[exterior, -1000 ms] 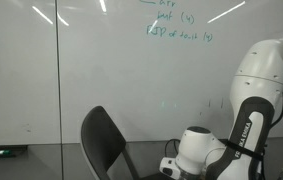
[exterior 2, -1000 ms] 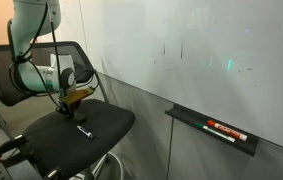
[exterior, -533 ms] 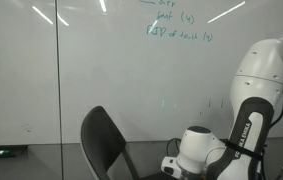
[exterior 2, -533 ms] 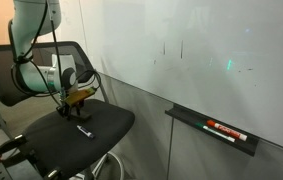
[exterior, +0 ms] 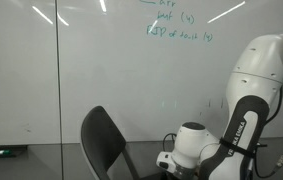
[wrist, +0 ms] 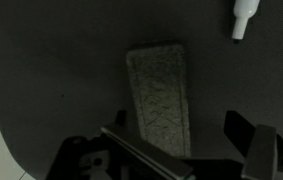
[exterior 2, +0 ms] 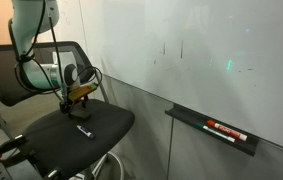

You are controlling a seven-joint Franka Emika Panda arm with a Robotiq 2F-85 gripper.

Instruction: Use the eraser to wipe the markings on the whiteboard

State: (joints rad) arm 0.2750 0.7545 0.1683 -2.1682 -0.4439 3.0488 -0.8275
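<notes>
The eraser [wrist: 161, 95], a grey block, shows lengthwise between my gripper [wrist: 176, 128] fingers against the dark chair seat. The jaws stand wide apart, with a gap between the eraser and the right finger [wrist: 243, 130]. In an exterior view the gripper [exterior 2: 73, 96] hangs low over the back of the seat with the grey eraser [exterior 2: 78, 90] at its tips. The eraser rests on the seat. The whiteboard [exterior: 101, 70] [exterior 2: 221, 50] fills the wall in both exterior views. It bears green handwriting [exterior: 176, 25] and short dark strokes [exterior 2: 181, 48].
A black office chair [exterior 2: 106, 118] [exterior: 101, 140] stands in front of the board. A marker [exterior 2: 83, 130] [wrist: 241, 18] lies on its seat. A ledge tray [exterior 2: 216, 132] on the board holds red and green markers.
The jaws have gone from shut on the eraser to wide apart. The arm has shifted slightly. The eraser has stayed almost in place.
</notes>
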